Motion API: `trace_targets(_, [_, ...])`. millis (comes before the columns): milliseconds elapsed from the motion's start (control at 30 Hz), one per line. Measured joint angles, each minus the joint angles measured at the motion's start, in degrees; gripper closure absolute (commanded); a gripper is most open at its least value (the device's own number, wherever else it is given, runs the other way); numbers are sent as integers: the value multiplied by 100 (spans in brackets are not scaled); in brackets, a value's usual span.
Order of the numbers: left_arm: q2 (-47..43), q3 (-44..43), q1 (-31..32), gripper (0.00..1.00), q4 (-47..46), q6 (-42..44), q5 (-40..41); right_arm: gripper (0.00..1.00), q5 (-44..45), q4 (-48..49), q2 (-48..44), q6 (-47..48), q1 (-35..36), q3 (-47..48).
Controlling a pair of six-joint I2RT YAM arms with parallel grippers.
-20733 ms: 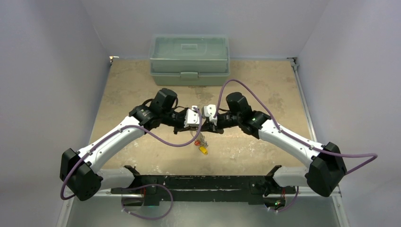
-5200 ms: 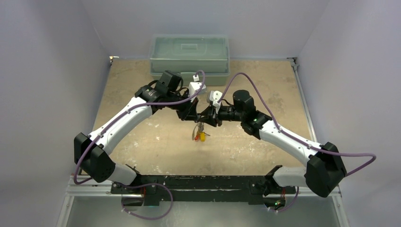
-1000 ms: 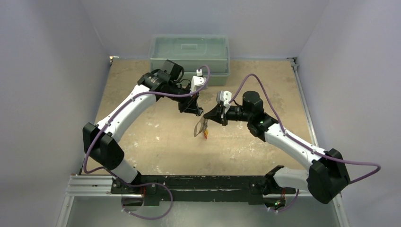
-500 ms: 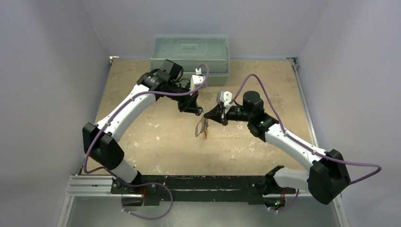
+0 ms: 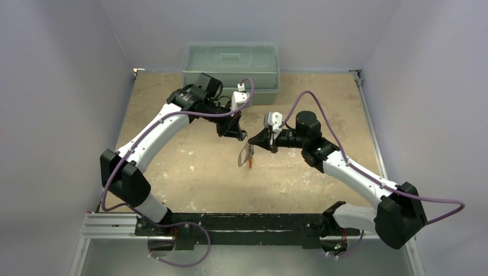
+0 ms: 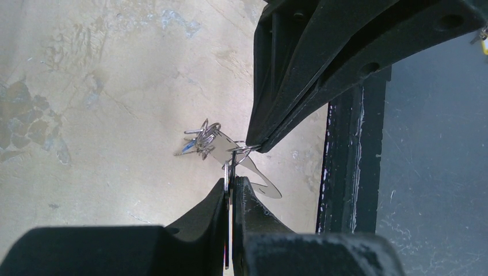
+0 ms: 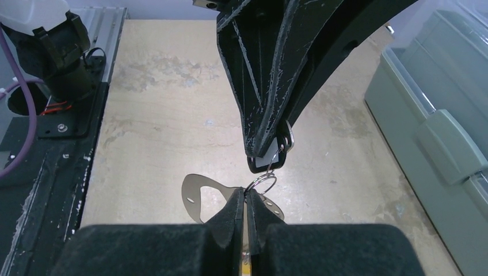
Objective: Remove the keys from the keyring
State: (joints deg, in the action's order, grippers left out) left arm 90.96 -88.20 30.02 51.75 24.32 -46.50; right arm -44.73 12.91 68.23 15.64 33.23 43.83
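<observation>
Tips of both arms meet in mid-air: the left gripper [image 6: 231, 183] is clamped tight on a dark oval tag [image 7: 266, 165], the right gripper [image 7: 244, 196] pinched shut on a small wire ring. The ring [image 7: 262, 181] bridges them, and the flat grey keyring hangs below the right grip, with the other keys [image 6: 201, 138] clustered at one end.

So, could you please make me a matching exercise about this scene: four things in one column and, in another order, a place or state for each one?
Things
1. left claw
2. right claw
3. keys
4. green box

Places or states
A. at the back, lid shut
B. shut on the wire ring
C. hanging in a bunch, off the surface
D. shut on the dark key

Pairs: 1-D, 2-B, 3-C, 4-A
</observation>
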Motion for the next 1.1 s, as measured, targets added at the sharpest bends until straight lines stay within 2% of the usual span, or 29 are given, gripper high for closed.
trace_targets(167, [-24, 0, -35, 100, -55, 7, -55, 74, -46, -216, 0, 70, 2, 0])
trace_targets(433, [-201, 48, -76, 100, -127, 20, -144, 68, -59, -330, 0, 20, 2, 0])
trace_targets(633, [-223, 94, -76, 100, -131, 22, -164, 56, 35, -330, 2, -138, 2, 4])
trace_targets(1100, [-240, 393, -76, 100, -219, -33, -219, 57, 304, -348, 63, -470, 2, 166])
